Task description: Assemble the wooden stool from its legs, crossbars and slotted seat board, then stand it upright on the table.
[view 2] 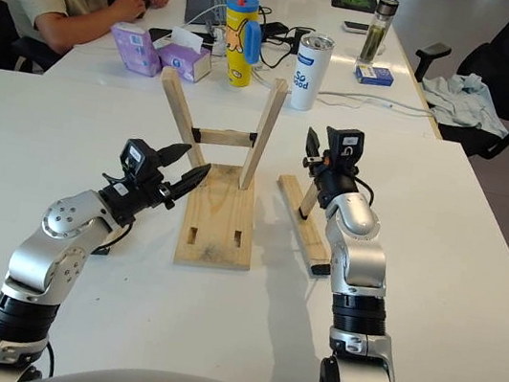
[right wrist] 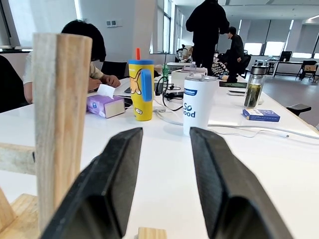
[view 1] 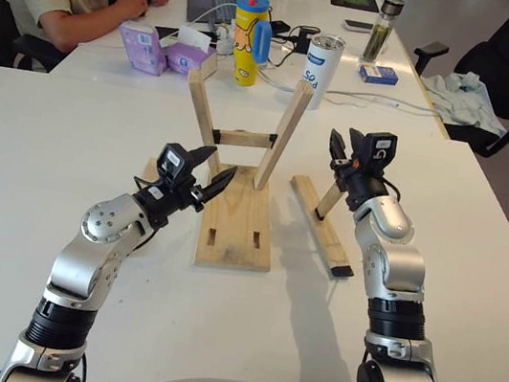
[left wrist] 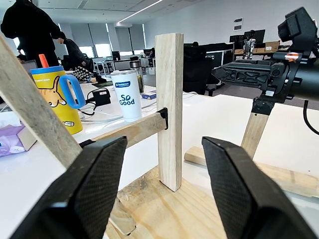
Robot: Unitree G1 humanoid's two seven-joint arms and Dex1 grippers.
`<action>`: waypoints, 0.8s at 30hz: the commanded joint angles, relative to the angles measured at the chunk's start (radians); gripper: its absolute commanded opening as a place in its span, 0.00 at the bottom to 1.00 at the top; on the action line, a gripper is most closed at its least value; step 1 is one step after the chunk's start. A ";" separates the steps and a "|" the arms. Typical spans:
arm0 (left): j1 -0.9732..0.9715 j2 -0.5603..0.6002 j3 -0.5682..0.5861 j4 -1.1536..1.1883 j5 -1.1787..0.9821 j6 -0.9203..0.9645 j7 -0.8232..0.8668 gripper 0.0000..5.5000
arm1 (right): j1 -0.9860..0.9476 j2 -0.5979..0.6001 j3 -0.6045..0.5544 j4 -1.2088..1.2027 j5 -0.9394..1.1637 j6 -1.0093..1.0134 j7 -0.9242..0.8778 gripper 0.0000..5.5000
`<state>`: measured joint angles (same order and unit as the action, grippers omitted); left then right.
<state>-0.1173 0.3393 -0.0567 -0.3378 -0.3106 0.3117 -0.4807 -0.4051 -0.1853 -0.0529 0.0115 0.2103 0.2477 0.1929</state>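
Note:
The slotted seat board [view 1: 234, 227] lies flat mid-table. Two legs [view 1: 286, 133] rise from its far end, joined by a crossbar [view 1: 245, 138]. A second leg assembly [view 1: 320, 221] lies on the table to the board's right, with one short piece [left wrist: 254, 132] sticking up. My left gripper [view 1: 220, 162] is open at the board's left edge, and the farther upright leg shows between its fingers [left wrist: 97, 189] without touching them. My right gripper [view 1: 346, 149] is open just above the top [right wrist: 152, 233] of the upright piece, holding nothing.
On the table behind stand a yellow cup [view 1: 247, 40], a white tumbler [view 1: 320, 66], tissue boxes [view 1: 143, 47] and cables. A person sits there at the far left. The white tabletop [view 1: 36, 166] has free room left and right of the parts.

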 commanded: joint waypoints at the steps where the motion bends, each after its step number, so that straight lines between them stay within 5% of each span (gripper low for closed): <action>1: -0.009 -0.005 -0.004 0.005 0.014 -0.005 0.003 0.51 | -0.096 -0.009 -0.028 -0.116 0.029 -0.100 0.037 0.32; 7: 0.004 -0.015 -0.007 -0.007 0.016 -0.003 0.016 0.51 | -0.126 0.004 -0.029 -0.175 0.024 -0.109 0.019 0.32; 14: 0.000 -0.022 -0.004 -0.002 0.016 -0.004 0.019 0.51 | 0.160 0.038 0.087 0.192 -0.061 0.210 -0.015 0.32; 20: -0.003 -0.022 -0.001 -0.002 0.016 -0.004 0.019 0.51 | 0.028 0.032 -0.007 0.044 -0.005 0.005 0.004 0.32; 24: 0.000 -0.023 -0.004 -0.004 0.017 -0.005 0.019 0.51 | -0.046 -0.027 0.034 -0.149 -0.026 -0.049 0.074 0.32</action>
<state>-0.1147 0.3185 -0.0575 -0.3384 -0.3016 0.3045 -0.4634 -0.4034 -0.1821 -0.0528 -0.0187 0.1985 0.2120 0.2222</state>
